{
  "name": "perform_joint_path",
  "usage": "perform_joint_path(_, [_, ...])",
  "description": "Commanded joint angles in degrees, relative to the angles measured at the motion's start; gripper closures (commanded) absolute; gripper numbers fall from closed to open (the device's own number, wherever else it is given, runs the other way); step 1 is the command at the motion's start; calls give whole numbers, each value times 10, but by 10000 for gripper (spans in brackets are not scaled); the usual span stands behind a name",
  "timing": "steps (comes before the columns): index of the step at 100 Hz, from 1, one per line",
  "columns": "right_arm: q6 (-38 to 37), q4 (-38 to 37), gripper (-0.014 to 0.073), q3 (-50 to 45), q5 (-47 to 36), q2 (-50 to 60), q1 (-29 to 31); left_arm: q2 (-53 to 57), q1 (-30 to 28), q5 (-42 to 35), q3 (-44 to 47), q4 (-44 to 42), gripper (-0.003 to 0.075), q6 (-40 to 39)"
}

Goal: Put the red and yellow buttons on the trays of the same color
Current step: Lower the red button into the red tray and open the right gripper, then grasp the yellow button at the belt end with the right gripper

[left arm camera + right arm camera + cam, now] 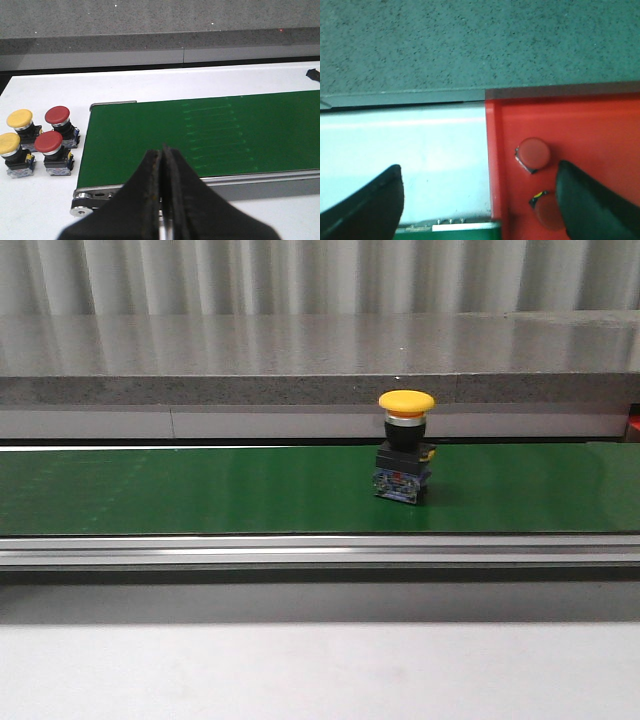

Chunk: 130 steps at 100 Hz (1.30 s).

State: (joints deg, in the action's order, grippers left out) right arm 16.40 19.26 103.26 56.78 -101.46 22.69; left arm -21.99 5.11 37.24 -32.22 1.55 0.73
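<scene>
A yellow button [405,455] stands upright on the green conveyor belt [200,490], right of centre. Neither gripper shows in the front view. My left gripper [162,152] is shut and empty above the belt's near left end. Beside that end, two yellow buttons [20,122] [11,150] and two red buttons [58,119] [50,146] stand on the white table. My right gripper [480,187] hangs open above the red tray's rim [495,160]. Two red buttons [534,153] [549,212] lie in that tray, the nearer one partly hidden by a finger. No yellow tray is in view.
A grey stone ledge [320,360] runs behind the belt. The belt's metal side rail [320,550] lies along its near edge, with white table [320,670] in front. The belt's side rail [82,207] sits below my left fingers. A small dark object [314,75] lies at the far right.
</scene>
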Motion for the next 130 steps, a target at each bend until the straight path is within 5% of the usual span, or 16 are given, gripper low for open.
perform_joint_path(1, [5, 16, -22, -18, -4, 65, -8, -4, 4, -46, -15, 6, 740, -1])
perform_joint_path(61, [58, 16, -22, -383, -8, 317, -186, -4, 4, -46, -15, 6, 740, -1])
perform_joint_path(130, [125, 16, -22, -421, -79, 316, -276, -4, 4, -46, -15, 7, 740, -1])
